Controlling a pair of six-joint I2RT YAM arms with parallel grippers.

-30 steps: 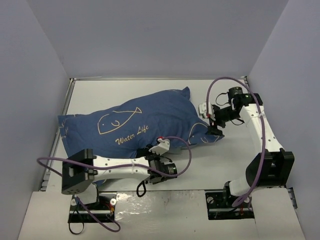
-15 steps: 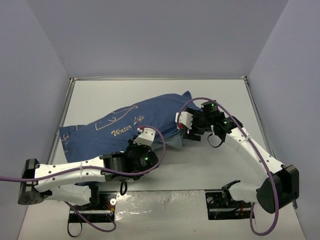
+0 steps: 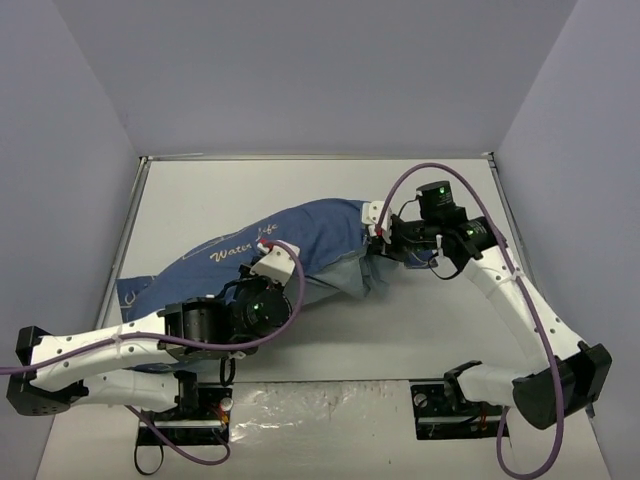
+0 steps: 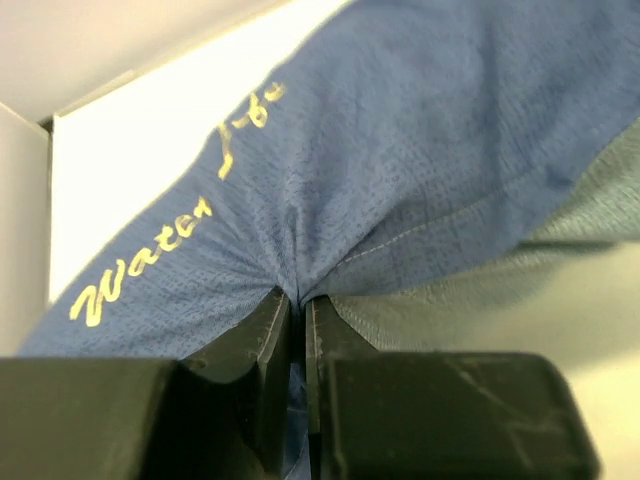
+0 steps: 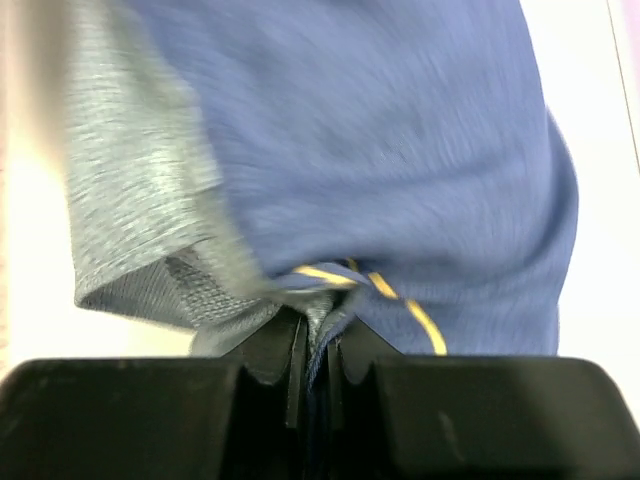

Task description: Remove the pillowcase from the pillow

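The blue pillowcase [image 3: 310, 228] is held up slantwise over the table by both my grippers, bunched and narrow, with its gold lettering [image 4: 150, 270] facing up. Its lighter grey-blue reverse [image 3: 345, 275] shows along the near right edge. No pillow shows inside it. My left gripper [image 4: 298, 300] is shut on a pinch of the dark blue cloth near the pillowcase's middle [image 3: 278, 256]. My right gripper [image 5: 315, 325] is shut on a fold of cloth at the pillowcase's right end [image 3: 373, 231], where the blue face meets the grey-blue reverse [image 5: 140, 200].
The white table [image 3: 430, 310] is boxed in by grey walls at the left, back and right. A metal rail [image 3: 130, 225] runs along its left edge. Purple cables [image 3: 405, 180] loop over both arms. The arm bases [image 3: 460, 400] sit at the near edge.
My right gripper swung in to the pillowcase's right end and closed on the cloth. My left arm lifted its pinch, and the pillowcase has narrowed and turned slantwise.
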